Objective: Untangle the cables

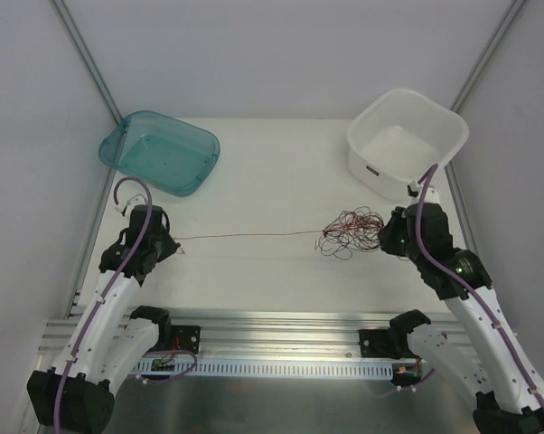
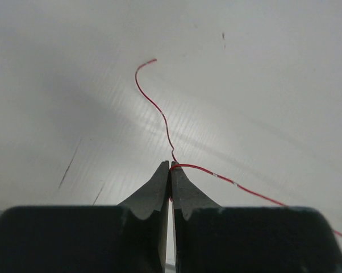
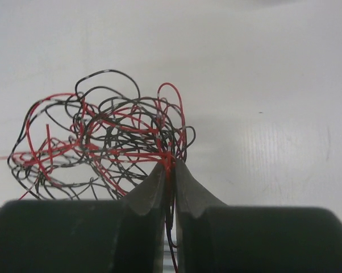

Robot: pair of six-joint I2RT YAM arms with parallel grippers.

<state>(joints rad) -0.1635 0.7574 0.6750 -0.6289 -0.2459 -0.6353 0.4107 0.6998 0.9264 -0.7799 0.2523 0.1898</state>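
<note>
Left tool (image 2: 169, 166) tight on red strand (image 2: 159, 111); right tool (image 3: 169, 166) on cables (image 3: 97, 142).

I work in a robotics lab cell, a test bench built around me; my left arm (image 1: 118, 298) and right arm (image 1: 466, 294) are bolted to a slotted aluminium rail (image 1: 281, 321) at the near edge of a plain white table (image 1: 263, 181); flat white panels (image 1: 272, 54) close it in, held by grey metal struts (image 1: 84, 54); purple wiring (image 1: 420, 201) runs along my links; two plastic tubs sit on the table, one teal (image 1: 159, 152), one white (image 1: 406, 140), with the cables (image 1: 349, 233) between my arms.
</note>
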